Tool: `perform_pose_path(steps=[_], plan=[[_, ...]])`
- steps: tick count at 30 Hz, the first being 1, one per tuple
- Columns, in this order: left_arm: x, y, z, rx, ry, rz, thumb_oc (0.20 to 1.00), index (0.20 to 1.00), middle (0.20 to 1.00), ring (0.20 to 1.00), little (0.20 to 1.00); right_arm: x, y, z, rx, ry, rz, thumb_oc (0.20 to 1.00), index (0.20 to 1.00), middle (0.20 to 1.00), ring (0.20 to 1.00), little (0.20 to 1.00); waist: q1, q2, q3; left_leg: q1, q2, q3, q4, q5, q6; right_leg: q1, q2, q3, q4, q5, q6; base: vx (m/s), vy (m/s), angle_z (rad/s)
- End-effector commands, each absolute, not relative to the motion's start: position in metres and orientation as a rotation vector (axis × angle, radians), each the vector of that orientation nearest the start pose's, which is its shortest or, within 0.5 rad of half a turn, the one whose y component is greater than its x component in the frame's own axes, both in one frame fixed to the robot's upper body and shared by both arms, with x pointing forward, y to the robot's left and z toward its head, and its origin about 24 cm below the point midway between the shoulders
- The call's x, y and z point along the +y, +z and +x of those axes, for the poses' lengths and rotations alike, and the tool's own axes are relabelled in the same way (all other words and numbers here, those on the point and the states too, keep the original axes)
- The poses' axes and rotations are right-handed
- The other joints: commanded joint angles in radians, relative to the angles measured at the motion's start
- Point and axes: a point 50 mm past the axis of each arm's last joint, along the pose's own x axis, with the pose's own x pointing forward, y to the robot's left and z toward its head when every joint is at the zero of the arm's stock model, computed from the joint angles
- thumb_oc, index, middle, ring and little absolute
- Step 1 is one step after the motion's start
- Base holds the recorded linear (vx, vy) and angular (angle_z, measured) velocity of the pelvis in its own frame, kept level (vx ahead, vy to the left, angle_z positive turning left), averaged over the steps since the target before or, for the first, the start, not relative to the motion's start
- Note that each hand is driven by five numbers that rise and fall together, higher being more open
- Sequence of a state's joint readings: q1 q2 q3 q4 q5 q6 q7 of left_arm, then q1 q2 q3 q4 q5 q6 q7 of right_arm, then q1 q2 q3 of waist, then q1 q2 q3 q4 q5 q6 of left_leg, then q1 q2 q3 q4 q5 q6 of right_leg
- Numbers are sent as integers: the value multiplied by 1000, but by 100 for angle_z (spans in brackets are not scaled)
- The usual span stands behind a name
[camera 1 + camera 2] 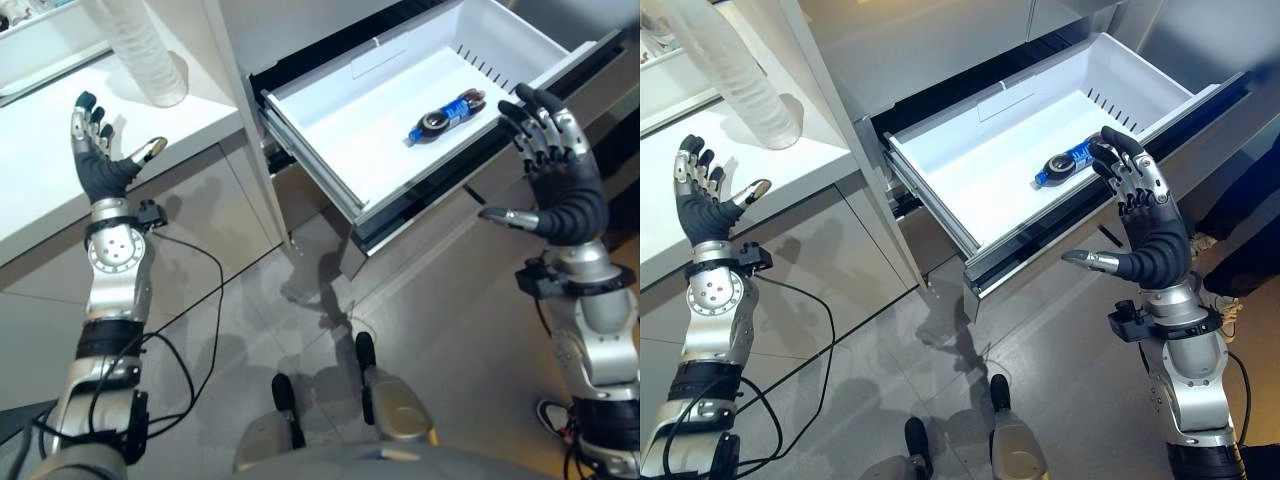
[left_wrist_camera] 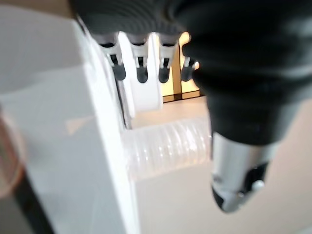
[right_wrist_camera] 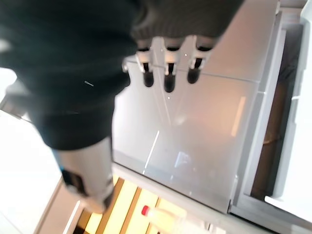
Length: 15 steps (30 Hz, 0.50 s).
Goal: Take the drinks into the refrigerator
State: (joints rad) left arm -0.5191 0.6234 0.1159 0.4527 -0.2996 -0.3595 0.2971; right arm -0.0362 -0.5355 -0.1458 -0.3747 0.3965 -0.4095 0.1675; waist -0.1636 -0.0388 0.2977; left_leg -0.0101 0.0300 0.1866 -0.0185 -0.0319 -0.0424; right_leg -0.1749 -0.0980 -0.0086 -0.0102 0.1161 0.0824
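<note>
A dark drink bottle with a blue label (image 1: 447, 114) lies on its side in the pulled-out white refrigerator drawer (image 1: 312, 152), near its right end. My right hand (image 1: 555, 172) is held up open just past the drawer's front right corner, fingers straight and holding nothing; its fingertips (image 1: 1110, 150) stand close beside the bottle (image 1: 1065, 164). My left hand (image 1: 100, 152) is raised open over the white counter (image 1: 40, 180) at the left, palm inward and empty. Straight fingers (image 2: 141, 68) show in the left wrist view, and fingers (image 3: 168, 73) likewise in the right wrist view.
A tall stack of clear plastic cups (image 1: 140, 50) stands on the counter beyond my left hand. The open drawer juts out over the grey tiled floor (image 1: 300, 330). A person's dark legs and a shoe (image 1: 1220, 300) are at the right, behind my right arm.
</note>
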Motion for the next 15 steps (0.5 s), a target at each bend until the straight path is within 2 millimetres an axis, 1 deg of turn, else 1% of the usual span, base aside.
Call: perform_pose_path(steps=[1, 4, 9, 14, 15], plan=[[306, 246, 329, -685, 436, 245, 1000, 1000, 1000, 1000, 1000, -216, 229, 207, -969, 273, -235, 1000, 1000, 1000, 1000, 1000, -15, -3, -13, -48, -28, -106, 158, -126, 48, -5, 40, -53, 178, -179, 10, 0, 0, 0], [303, 252, 335, -678, 413, 257, 1000, 1000, 1000, 1000, 1000, -216, 232, 206, -976, 284, -238, 1000, 1000, 1000, 1000, 1000, -21, -2, -10, -54, -28, -107, 159, -124, 46, -10, 41, -53, 177, -178, 9, 8, -15, 6], [301, 270, 345, -682, 412, 277, 1000, 1000, 1000, 1000, 1000, -216, 238, 205, -999, 296, -249, 1000, 1000, 1000, 1000, 1000, -35, 0, 1, -71, -25, -104, 159, -118, 43, -34, 44, -48, 181, -173, 10, 0, 0, 0], [309, 277, 343, -689, 436, 262, 1000, 1000, 1000, 1000, 1000, -213, 240, 204, -1015, 313, -249, 1000, 1000, 1000, 1000, 1000, -47, -9, 11, -75, -14, -86, 141, -104, 42, -57, 62, -26, 174, -161, 8, 2, -27, -5], [315, 280, 342, -685, 454, 269, 1000, 1000, 1000, 1000, 1000, -212, 241, 203, -1023, 324, -252, 1000, 1000, 1000, 1000, 1000, -51, -16, 10, -76, -8, -76, 140, -102, 40, -63, 72, -16, 167, -157, 8, 28, -45, -14]])
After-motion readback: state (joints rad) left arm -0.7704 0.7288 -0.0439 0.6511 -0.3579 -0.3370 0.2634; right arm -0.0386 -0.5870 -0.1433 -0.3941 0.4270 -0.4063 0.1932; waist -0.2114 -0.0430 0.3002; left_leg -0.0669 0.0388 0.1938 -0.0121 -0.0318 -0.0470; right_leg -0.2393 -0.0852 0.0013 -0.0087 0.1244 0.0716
